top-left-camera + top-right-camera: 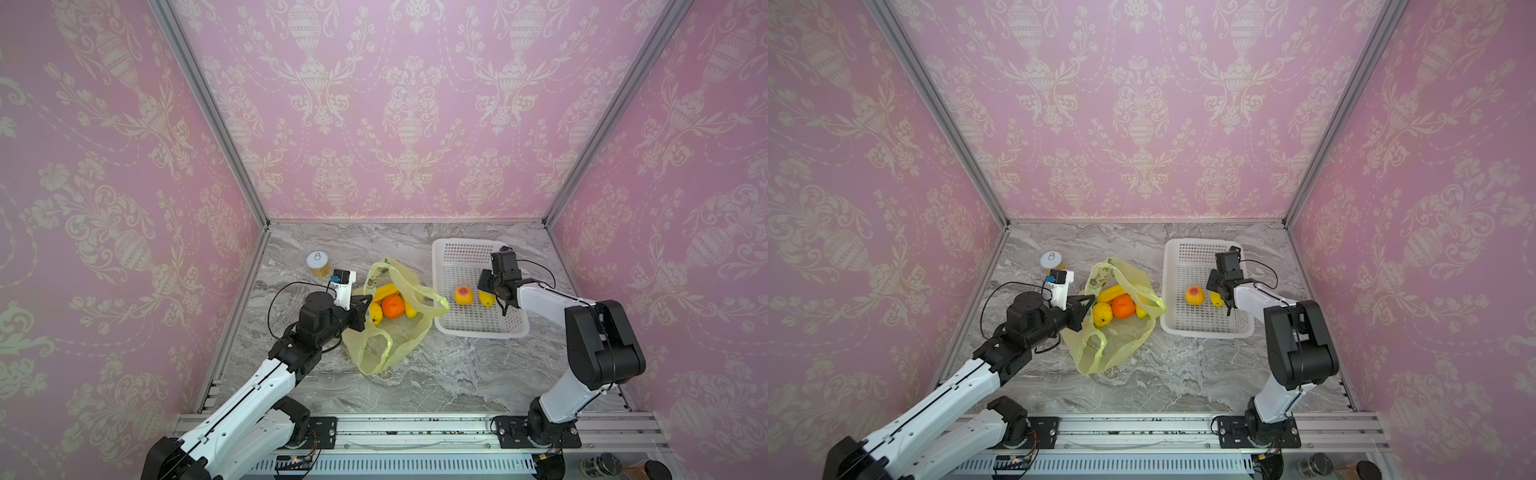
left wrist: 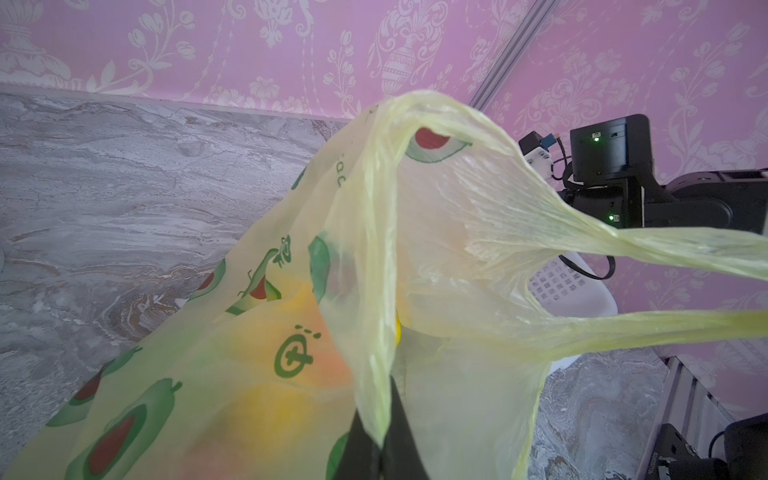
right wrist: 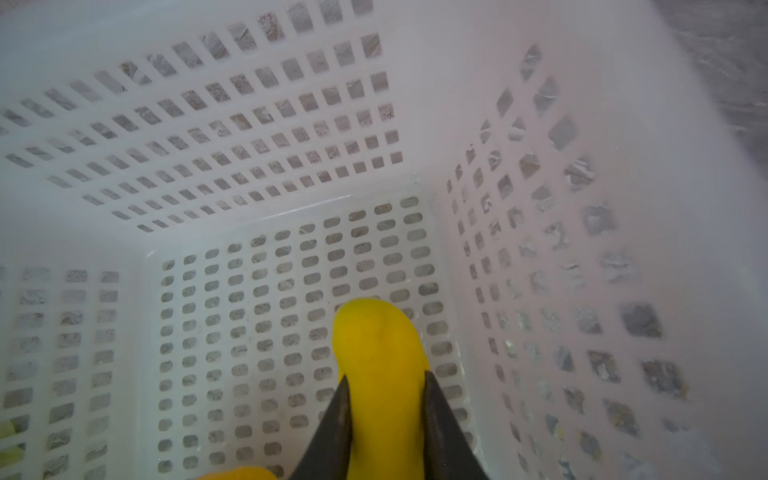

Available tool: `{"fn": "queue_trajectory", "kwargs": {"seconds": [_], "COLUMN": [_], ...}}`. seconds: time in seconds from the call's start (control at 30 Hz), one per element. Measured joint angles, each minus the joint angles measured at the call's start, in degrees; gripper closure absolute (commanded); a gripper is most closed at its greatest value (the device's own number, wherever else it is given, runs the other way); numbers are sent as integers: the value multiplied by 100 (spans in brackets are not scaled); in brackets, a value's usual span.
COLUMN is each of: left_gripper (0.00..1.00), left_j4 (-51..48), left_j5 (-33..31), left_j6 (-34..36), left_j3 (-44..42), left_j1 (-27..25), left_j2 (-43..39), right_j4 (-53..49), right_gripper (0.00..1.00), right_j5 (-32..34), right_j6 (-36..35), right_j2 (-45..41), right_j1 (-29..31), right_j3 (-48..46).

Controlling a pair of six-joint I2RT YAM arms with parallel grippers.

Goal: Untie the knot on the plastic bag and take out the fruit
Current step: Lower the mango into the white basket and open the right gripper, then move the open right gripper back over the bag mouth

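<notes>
- L gripper (image 2: 380,442): tips pressed together on a fold of the plastic bag (image 2: 457,232) rim. L wrist view shows film draped over them.
- R gripper (image 3: 384,384): pinching a long yellow fruit (image 3: 380,345) low inside the white basket (image 3: 249,124). R wrist view: walls close ahead & beside, floor just under.
- Top views only: orange (image 1: 392,305) + yellow fruits (image 1: 376,312) in bag's mouth just past L tips; peach (image 1: 463,295) on basket floor beside R grip.
- Bag edge right by basket wall; touching or not, can't tell.
- Farther past L: jar (image 1: 318,264); table (image 1: 457,374) open behind both.
</notes>
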Motion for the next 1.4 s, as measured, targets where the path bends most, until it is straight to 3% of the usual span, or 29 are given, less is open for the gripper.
{"fn": "queue_trajectory", "kwargs": {"seconds": [0.13, 0.5, 0.7, 0.9, 1.03, 1.23, 1.4], "left_gripper": [99, 99, 99, 99, 99, 99, 99], "left_j4": [0, 0, 0, 0, 0, 2, 7], "left_j5": [0, 2, 2, 2, 0, 0, 0], "left_j6": [0, 0, -2, -2, 0, -2, -2], "left_j3": [0, 0, -2, -2, -2, -2, -2], "left_j1": [0, 0, 0, 0, 0, 0, 0], "left_j2": [0, -50, -127, -133, -133, -131, -120], "right_j4": [-44, 22, 236, 621, 492, 400, 203], "right_gripper": [82, 26, 17, 21, 29, 49, 64], "right_j5": [-251, -752, -885, -883, -752, -487, -632], "right_j6": [50, 221, 210, 210, 201, 70, -37], "right_j2": [442, 592, 505, -654, -2286, -4953, -5733], "right_j1": [-138, -433, -424, -417, -275, 979, 1834], "right_j3": [507, 570, 376, -741, -1272, -1663, -1624]}}
